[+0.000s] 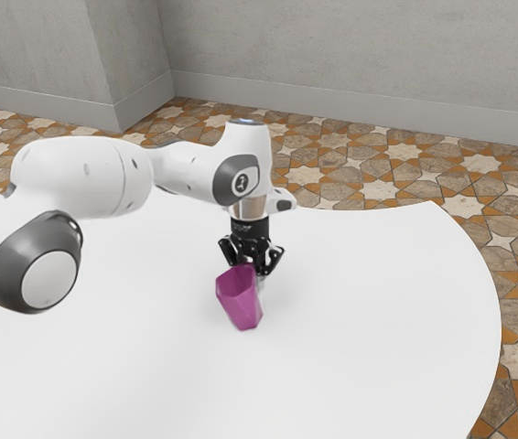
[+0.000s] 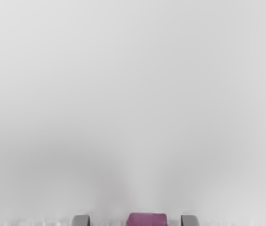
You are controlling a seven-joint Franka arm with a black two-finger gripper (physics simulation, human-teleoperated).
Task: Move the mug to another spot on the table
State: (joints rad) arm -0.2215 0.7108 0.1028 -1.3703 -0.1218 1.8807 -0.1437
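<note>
Surface [image 1: 378, 302] gives the mug [image 1: 239, 297] open room on every side, most toward the exterior view's right, where the curved edge runs well apart from it. The mug sits near the middle, mouth up, its long axis near upright and its base leaning slightly to that right. The end effector [image 1: 253, 270] hangs at its rim, fingers [image 2: 80, 220] spread, with a gap on either side of the mug.

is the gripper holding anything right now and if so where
Nothing, it seems: the gripper is open over the purple mug at its rim, and its fingers stand clear of it on both sides.
</note>
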